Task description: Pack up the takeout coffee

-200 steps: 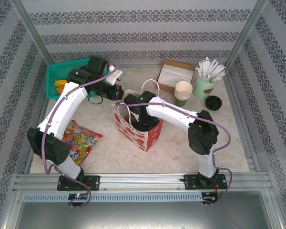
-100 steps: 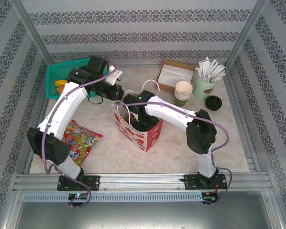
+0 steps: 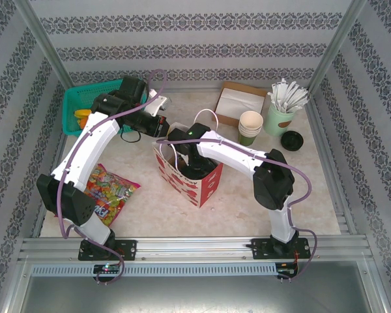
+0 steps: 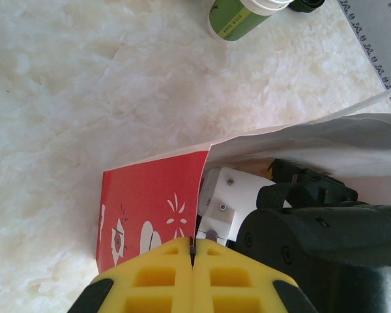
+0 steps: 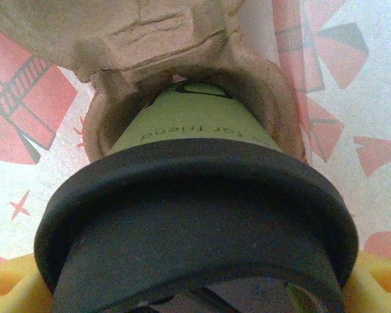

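The takeout coffee [image 5: 190,128], a green cup under a black lid [image 5: 195,215], sits inside the red-and-white paper bag [image 3: 197,184], its base in a pocket of a brown pulp cup carrier [image 5: 120,36]. My right gripper [image 5: 195,290] reaches down into the bag and is shut on the cup's lid, a yellow fingertip [image 5: 10,287] at each side. At the bag's far left corner, my left gripper [image 4: 193,251] is shut on the bag's top edge [image 4: 202,189] and holds the mouth open. The right arm's wrist [image 4: 313,228] fills the opening.
A green basket [image 3: 85,107] stands at the back left, and a snack packet [image 3: 111,189] lies at the front left. At the back right are a napkin box [image 3: 238,104], stacked paper cups [image 3: 251,127], a pale green cup of white sticks [image 3: 281,114] and a loose black lid [image 3: 291,140].
The right arm's elbow has drifted slightly to the left; the wrist stays in the bag. The left arm and the bag have not moved.
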{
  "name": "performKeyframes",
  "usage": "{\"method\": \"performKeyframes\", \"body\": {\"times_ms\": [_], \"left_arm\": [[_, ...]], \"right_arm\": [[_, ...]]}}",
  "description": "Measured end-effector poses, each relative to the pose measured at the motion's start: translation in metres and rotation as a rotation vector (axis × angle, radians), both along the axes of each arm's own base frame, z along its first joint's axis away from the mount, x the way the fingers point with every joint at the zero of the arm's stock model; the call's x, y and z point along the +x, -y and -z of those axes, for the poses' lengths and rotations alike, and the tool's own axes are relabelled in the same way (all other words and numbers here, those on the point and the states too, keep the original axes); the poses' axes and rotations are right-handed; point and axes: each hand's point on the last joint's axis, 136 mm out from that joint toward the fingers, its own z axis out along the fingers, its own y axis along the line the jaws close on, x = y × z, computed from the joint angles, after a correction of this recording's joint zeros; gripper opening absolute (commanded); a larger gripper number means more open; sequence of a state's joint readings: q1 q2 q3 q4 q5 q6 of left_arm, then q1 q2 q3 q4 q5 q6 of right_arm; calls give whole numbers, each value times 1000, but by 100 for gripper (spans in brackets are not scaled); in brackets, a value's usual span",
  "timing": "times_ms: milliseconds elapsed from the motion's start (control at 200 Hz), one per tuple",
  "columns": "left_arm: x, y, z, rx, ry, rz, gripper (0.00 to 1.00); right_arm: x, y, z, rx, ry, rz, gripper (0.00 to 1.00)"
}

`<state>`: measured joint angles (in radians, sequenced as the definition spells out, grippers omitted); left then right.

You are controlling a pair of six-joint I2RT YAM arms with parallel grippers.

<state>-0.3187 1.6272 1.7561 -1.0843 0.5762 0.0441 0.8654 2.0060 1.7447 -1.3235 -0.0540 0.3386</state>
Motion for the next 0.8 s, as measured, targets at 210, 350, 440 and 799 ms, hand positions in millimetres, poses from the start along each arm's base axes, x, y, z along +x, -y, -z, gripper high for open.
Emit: {"method": "performKeyframes", "body": {"times_ms": [210, 350, 440, 799], "left_arm": [[0, 0, 0, 0, 0, 0, 0], [0, 0, 0, 0, 0, 0, 0], [0, 0, 0, 0, 0, 0, 0], [0, 0, 0, 0, 0, 0, 0]], "right_arm": [[2, 1, 2, 11, 9, 5, 69], [1, 2, 5, 13, 9, 6, 69], [1, 2, 6, 15, 10, 6, 69], [1, 1, 3, 24, 17, 6, 72]]}}
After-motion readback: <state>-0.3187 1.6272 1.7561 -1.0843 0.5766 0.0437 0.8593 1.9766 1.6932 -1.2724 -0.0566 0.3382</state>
